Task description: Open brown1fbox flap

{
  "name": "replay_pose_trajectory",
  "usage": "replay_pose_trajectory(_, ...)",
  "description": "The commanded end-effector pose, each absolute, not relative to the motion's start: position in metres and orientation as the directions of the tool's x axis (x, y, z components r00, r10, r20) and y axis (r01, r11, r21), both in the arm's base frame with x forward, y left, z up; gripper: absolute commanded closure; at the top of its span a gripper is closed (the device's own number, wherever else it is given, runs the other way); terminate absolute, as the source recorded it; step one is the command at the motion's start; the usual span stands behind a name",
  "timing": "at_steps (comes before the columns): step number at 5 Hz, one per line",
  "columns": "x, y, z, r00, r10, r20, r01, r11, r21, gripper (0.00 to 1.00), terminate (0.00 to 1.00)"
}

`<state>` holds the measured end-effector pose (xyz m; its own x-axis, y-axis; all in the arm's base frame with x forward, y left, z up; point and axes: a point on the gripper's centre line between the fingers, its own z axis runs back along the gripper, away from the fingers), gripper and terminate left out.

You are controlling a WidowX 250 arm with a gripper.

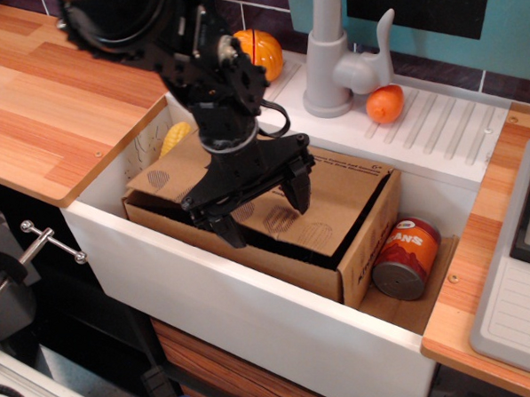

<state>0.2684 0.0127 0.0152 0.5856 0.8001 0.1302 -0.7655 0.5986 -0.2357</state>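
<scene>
The brown1fbox (367,246) lies in the white sink, its long side toward the front. Its flap (337,208) is a flat cardboard panel with dark oval hatched marks. It lies low over the box top, with a dark gap along its front edge. My black gripper (264,206) hangs over the middle of the flap with its two fingers spread wide apart. One finger (227,225) is at the flap's front edge, the other (299,186) is over the flap's middle. It holds nothing.
An orange can (406,258) stands in the sink right of the box. A yellow object (175,136) lies behind the box's left end. A grey tap (327,53), a small pumpkin (259,52) and an orange fruit (384,103) sit behind the sink (253,315). Wooden counters flank it.
</scene>
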Motion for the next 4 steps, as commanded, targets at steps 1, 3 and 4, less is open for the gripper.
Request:
replay_pose_trajectory(1, 0.271, 0.016, 0.032, 0.569, 0.792, 0.222, -0.729, 0.610, -0.310, 0.00, 0.00)
replay_pose_trajectory(3, 0.296, 0.021, 0.036, 0.577, 0.772, 0.268, -0.681, 0.636, -0.365, 0.00, 0.00)
replay_pose_trajectory(4, 0.305, 0.021, 0.039, 0.581, 0.760, 0.290, -0.664, 0.649, -0.371, 0.00, 0.00)
